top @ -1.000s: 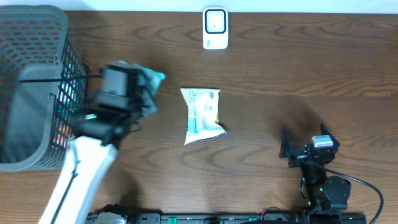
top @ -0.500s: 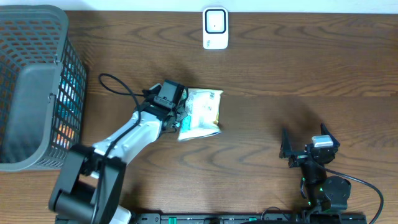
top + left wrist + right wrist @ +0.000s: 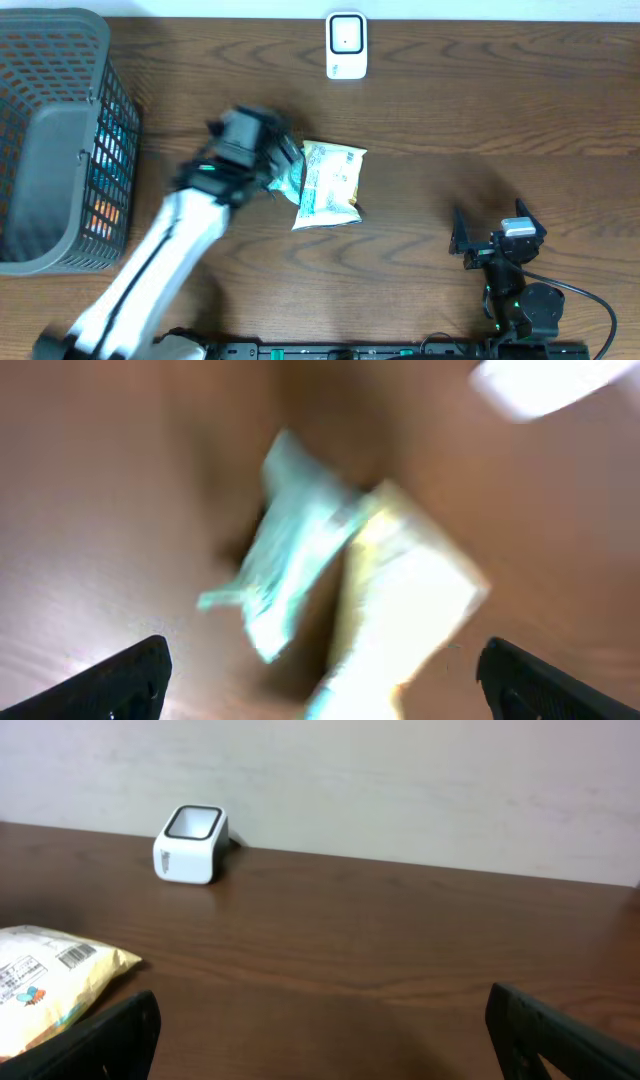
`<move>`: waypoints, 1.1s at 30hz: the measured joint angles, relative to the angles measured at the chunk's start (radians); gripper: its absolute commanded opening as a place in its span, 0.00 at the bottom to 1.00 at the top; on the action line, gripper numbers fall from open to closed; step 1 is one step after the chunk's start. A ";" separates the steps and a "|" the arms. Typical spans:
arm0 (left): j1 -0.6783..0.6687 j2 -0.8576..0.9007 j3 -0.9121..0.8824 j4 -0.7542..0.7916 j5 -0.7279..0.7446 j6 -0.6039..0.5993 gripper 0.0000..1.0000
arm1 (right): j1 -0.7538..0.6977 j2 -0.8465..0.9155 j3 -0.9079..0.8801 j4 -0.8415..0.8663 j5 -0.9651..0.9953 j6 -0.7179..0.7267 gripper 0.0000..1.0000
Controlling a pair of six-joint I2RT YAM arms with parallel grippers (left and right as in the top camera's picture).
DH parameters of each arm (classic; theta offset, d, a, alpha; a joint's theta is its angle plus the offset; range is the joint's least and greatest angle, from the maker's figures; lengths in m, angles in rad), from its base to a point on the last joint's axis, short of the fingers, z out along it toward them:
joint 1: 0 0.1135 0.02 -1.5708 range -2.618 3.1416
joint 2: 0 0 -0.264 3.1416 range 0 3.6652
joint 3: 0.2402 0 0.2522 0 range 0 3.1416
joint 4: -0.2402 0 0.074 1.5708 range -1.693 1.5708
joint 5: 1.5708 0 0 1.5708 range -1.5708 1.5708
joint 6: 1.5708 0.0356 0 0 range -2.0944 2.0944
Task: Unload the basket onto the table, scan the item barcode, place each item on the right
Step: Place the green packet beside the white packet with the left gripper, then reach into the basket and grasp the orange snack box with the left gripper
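While the left gripper (image 3: pixel 325 685) and right gripper (image 3: pixel 320 1030) stand jaws apart, the snack bag (image 3: pixel 330 185) lies short of the far scanner (image 3: pixel 346 45), seemingly unscanned.

Just beside the black left end effector (image 3: pixel 283 165), the snack packet (image 3: pixel 330 183) is white and yellow with blue print and a black-striped barcode (image 3: pixel 75 955); the wrapper (image 3: pixel 287 180) is teal. Beyond it, the scanner (image 3: pixel 346 45) is white with a dark window. The basket (image 3: pixel 60 60) is grey mesh and the surface (image 3: pixel 500 110) dark brown woodgrain.

Soft even light on the dark brown wooden worktop (image 3: pixel 480 110); motion blur smears the left wrist view and the white robot arm (image 3: pixel 160 250) overhead
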 measured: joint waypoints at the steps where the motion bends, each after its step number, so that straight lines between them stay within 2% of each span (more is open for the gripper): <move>1: 0.027 -0.039 0.049 -0.006 -0.020 0.042 0.98 | 0.000 0.000 0.000 0.000 0.000 0.000 0.99; 4: 0.141 -0.147 0.187 0.031 -0.130 0.190 0.98 | 0.000 0.000 0.000 0.000 0.000 0.000 0.99; 7: 0.280 -0.219 0.266 0.093 -0.288 0.284 0.98 | 0.000 0.000 0.000 0.000 0.000 0.000 0.99; 10: 0.461 -0.245 0.290 0.140 -0.403 0.300 0.98 | 0.000 0.000 0.000 0.000 0.000 0.000 0.99; 12: 0.621 -0.229 0.291 0.132 -0.406 0.268 0.98 | 0.000 0.000 0.000 0.000 0.000 0.000 0.99; 17: 0.921 -0.065 0.290 0.105 -0.205 0.211 0.98 | 0.000 0.000 0.000 0.000 0.000 0.000 0.99; 22: 1.089 0.168 0.286 -0.034 0.002 0.177 0.98 | 0.000 0.000 0.000 0.000 0.000 0.000 0.99; 26: 1.128 0.302 0.279 -0.160 0.099 0.211 0.98 | 0.000 0.000 0.000 0.000 0.000 0.000 0.99; 33: 1.077 0.434 0.278 -0.336 0.161 0.279 0.98 | 0.000 0.000 0.000 0.000 0.000 0.000 0.99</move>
